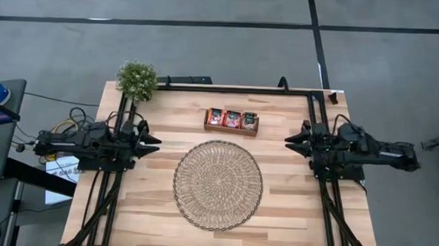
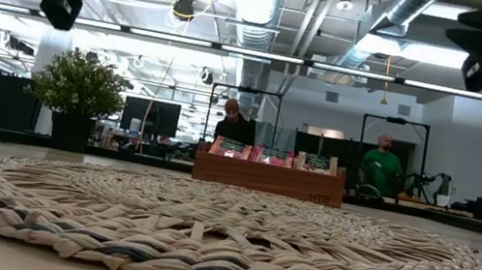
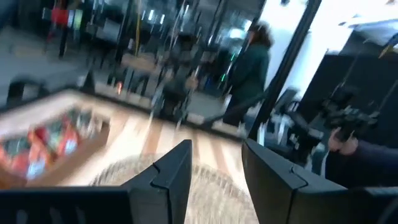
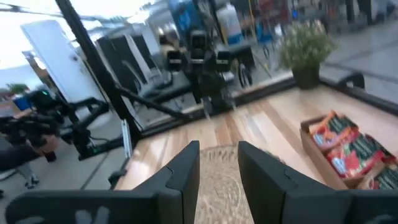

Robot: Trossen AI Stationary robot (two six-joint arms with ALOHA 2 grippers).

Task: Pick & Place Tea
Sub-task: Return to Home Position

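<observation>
The tea (image 1: 231, 118) stands in the small wooden tray (image 1: 231, 129), its flat sachets set upright across all three sections, most of them red-orange with a dark centre mark. The tray sits toward the back of the table (image 1: 168, 113), just beyond the far rim of the round woven mat (image 1: 217, 184) and apart from it. No sachet lies on the mat, and none is between either pair of jaws. The left gripper (image 1: 153, 143) hangs to the left of the mat, pointing inward across it, well apart from the tray. Its jaws stand apart with nothing between them, and in the left wrist view the tea shows off to one side of the fingers (image 3: 174, 168). The right gripper (image 1: 291, 142) hangs to the right of the mat, facing the left one. Its jaws too are apart and hold nothing, and it is well clear of the tray. In the low view both grippers show high above the tabletop. A small potted plant (image 1: 137, 80) stands at the back left corner of the table.
</observation>
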